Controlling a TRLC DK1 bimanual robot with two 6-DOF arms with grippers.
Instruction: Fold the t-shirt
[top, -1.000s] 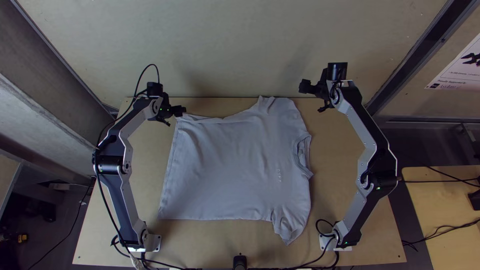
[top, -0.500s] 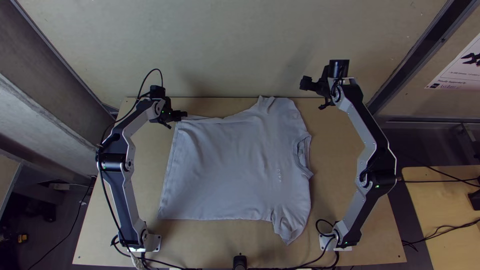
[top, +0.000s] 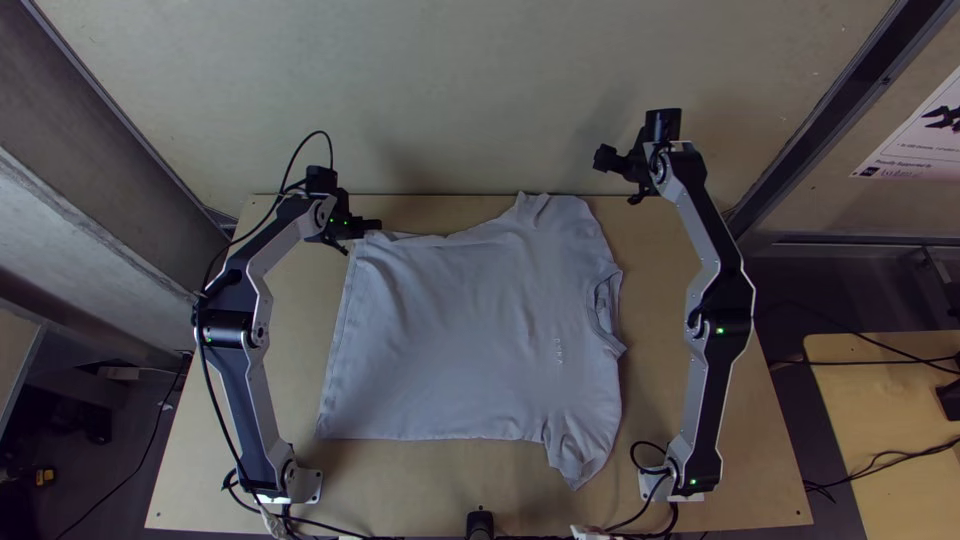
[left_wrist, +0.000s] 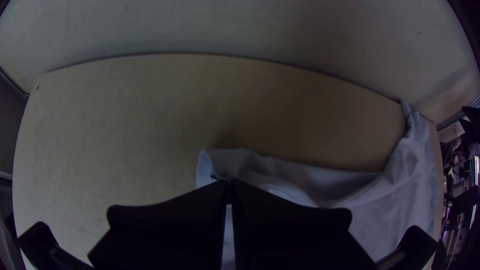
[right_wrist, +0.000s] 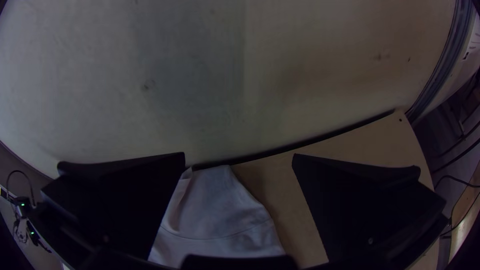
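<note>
Bench (top: 765, 480) carries the t-shirt (top: 470, 330), mostly spread, lightly wrinkled, hem toward left edge, collar (top: 602, 308) toward right edge. Layout probably meant to let both arms take the far side for a lengthwise fold. Left arm (top: 245, 400) and right arm (top: 712, 390) both extend from the near edge toward the far edge, wrists turned inward. Right gripper (top: 618, 178) near the far edge, by far sleeve (top: 552, 215); fingers wide apart, no cloth gripped, likely lining up on sleeve or shoulder. Left gripper (top: 372, 226) at the shirt's far-left end, fingers clenched on hem corner (left_wrist: 237, 161), cloth slightly raised there. Hold likely anchors that end until the other grips; risk: one-sided pull skews the fold.
</note>
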